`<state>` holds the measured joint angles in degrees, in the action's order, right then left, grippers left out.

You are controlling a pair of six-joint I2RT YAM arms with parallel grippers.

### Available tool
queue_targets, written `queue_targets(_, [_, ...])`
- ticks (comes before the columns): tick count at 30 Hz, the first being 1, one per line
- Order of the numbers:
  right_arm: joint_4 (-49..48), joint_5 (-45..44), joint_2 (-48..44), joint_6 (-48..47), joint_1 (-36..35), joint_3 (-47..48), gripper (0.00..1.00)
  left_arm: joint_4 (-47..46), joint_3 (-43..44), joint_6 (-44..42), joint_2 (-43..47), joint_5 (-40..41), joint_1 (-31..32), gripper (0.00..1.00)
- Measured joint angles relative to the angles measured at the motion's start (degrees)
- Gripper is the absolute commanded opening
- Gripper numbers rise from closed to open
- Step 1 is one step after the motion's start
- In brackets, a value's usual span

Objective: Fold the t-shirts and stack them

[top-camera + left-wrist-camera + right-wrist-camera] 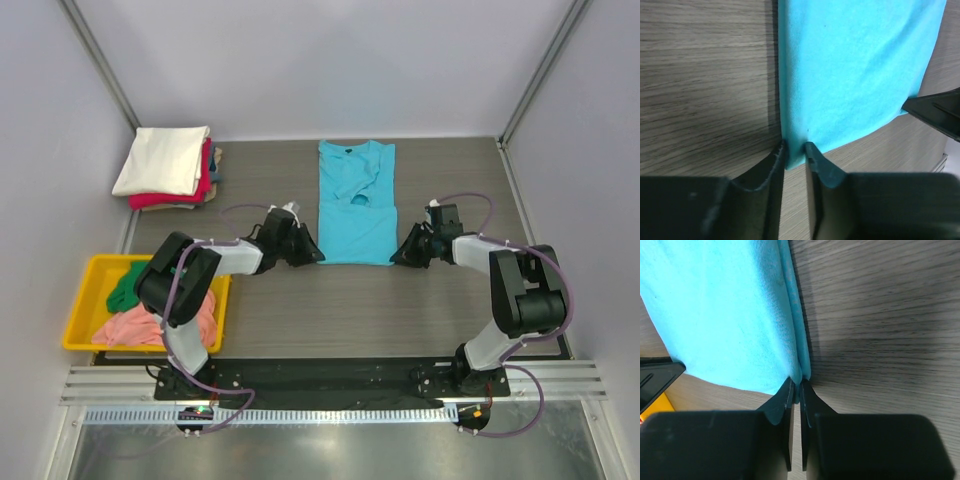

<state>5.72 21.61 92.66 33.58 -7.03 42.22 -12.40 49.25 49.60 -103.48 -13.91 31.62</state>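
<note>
At the middle of the table [300, 310] lies the turquoise t-shirt [357, 205], folded into a rectangle. The left gripper [318, 255] pinches its near left corner and the right gripper [397, 258] its near right corner.

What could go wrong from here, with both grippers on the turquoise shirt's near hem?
1. The left gripper pinches only a corner tip of the turquoise shirt, so it may slip out on the lift.
2. The right gripper sits on a layered edge. It may hold only some layers, and the side fold could open.
3. The shirt looks rumpled at its middle, so folding over that may give a lumpy, skewed result.
</note>
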Motion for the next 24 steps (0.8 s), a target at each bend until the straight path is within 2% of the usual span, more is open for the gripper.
queue_targets(4, [0.02,-0.04,0.0,0.0,0.0,0.0,0.01,-0.55,-0.44,0.31,-0.37,0.72,0.13,0.0])
queue_targets(11, [2.29,-0.72,-2.34,-0.02,-0.04,-0.79,0.01,0.92,-2.03,-0.15,2.16,1.9,0.83,0.0])
queue_targets(14, [6.54,-1.09,-7.82,-0.02,-0.37,-2.56,0.01,4.15,-4.63,-0.48,8.2,3.15,2.36,0.0])
queue_targets(19, [16.22,-1.49,-22.51,-0.09,-1.2,-3.54,0.01,11.87,-9.14,-0.31,25.07,6.1,7.23,0.0])
queue_targets(24, [27.34,-1.77,-36.83,-0.09,-2.12,-2.93,0.01,22.51,-10.03,1.62,39.43,9.75,13.22,0.0])
